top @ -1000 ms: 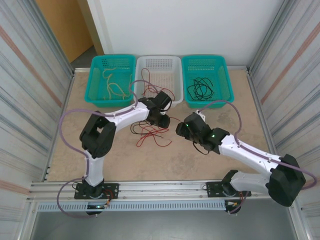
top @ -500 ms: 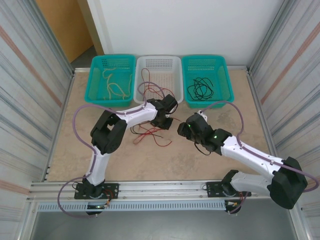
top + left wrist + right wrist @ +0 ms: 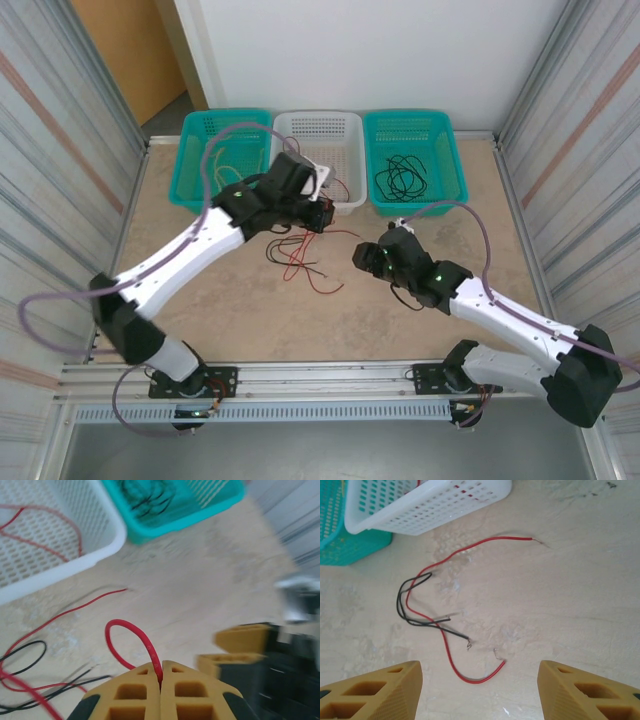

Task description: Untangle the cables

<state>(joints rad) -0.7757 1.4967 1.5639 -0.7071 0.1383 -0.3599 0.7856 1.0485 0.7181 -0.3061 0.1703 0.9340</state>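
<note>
Left claw — red cable, basket beside

A left teal basket, a white basket and a right teal basket line the frame's top. Red and black cables lie at centre on the table, below the left gripper and left of the right gripper.

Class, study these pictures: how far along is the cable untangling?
Done: black cables sit in the right teal basket, red ones in the white basket. In hand: the left fingers are shut on a red cable. Left: another red cable and a black cable lie crossed on the table, below the open right fingers.
</note>
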